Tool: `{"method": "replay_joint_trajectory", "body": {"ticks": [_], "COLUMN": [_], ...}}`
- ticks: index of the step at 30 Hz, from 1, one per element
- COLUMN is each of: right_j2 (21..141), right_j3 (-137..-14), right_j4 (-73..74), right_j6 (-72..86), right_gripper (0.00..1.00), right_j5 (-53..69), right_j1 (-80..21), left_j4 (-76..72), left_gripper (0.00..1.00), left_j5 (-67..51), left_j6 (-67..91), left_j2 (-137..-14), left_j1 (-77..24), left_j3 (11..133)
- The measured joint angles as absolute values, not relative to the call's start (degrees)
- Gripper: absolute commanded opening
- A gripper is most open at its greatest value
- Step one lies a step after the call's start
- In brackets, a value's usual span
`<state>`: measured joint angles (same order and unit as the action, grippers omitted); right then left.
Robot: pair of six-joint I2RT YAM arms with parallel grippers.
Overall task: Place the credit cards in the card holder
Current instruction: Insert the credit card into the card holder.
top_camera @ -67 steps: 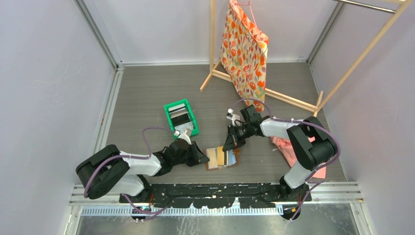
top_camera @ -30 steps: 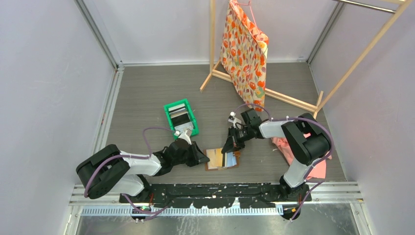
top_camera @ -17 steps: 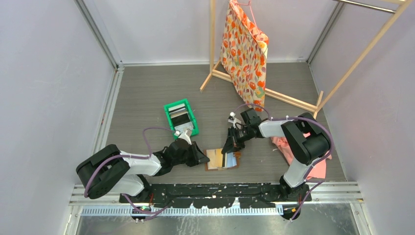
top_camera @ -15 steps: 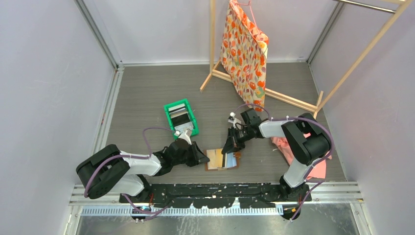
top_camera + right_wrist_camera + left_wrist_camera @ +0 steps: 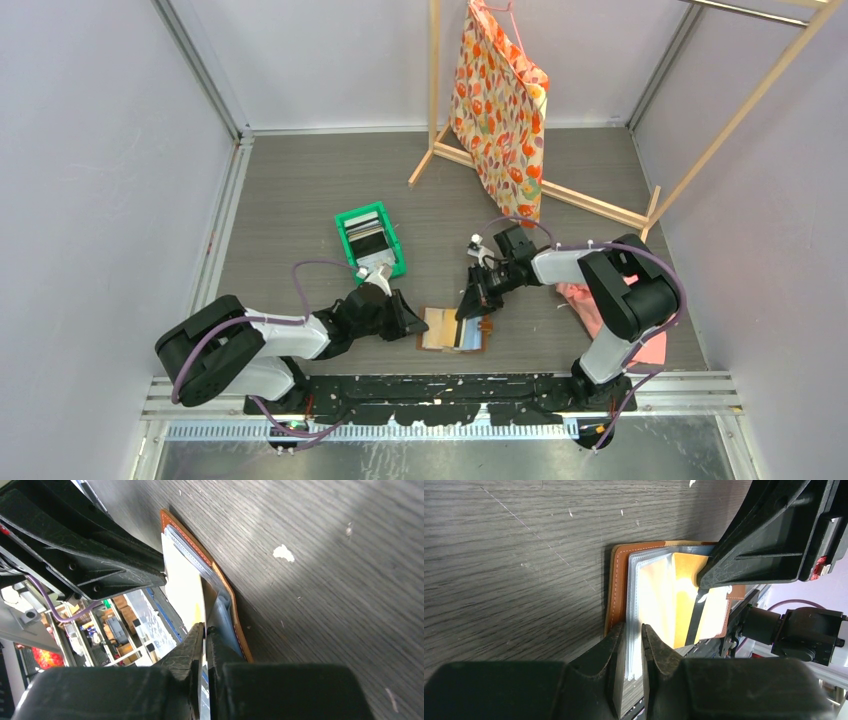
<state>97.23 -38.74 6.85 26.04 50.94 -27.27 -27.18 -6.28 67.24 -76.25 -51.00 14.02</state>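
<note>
- Card holder (image 5: 438, 330) lies open on the table (image 5: 300, 190) near the front edge, btwn the two grippers. Brown cover is underneath, clear sleeves on top.
- Left gripper (image 5: 634, 639): low to the table, jaws nearly closed and clamped on the sleeves' edge at the holder's left side.
- Right gripper (image 5: 205, 629): tips down over the holder's right half, jaws almost together w/ only a slit showing.
- The edge of a tan card (image 5: 680, 600) w/ a black stripe sits at the right gripper's tips. Can't tell if it's actually clamped.
- That card lies over the sleeves, mostly w/in the holder's outline.
- Green bin (image 5: 361, 211) sits behind the left gripper, apart from the holder, w/ more cards (image 5: 366, 238) in it.
</note>
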Motion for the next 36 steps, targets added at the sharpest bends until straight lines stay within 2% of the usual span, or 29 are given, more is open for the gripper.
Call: {"method": "replay_joint_trajectory", "body": {"ticks": [8,20,26,30,36], "right_j2": [96.9,95.2,95.2,94.6,94.6], "right_j3": [-38.7,-39.3,-39.2,-38.1,-38.0], "right_j4": [9.1,9.9,9.8,9.2,9.0], "right_j6": [25.2,24.9,24.6,24.6,24.6], "right_gripper": [0.06,0.02,0.02,0.03,0.03], "right_j5": [51.0,49.1,49.4,49.7,50.0], "right_j1": [-26.8,-25.1,-25.0,-25.0,-25.0], "left_j4": [-27.2,-26.8,-22.2,-17.5,-14.1], "left_gripper": [0.21,0.36,0.4,0.38,0.23], "left_j5": [-6.5,-6.7,-6.5,-6.0,-5.5], "left_j6": [67.1,67.1,66.3,65.6,68.9], "left_j2": [-76.2,-74.8,-67.6,-59.5,-50.8], "left_j1": [-51.0,-51.0,-51.0,-51.0,-52.7], "left_j3": [14.0,14.0,14.0,13.7,11.2]}}
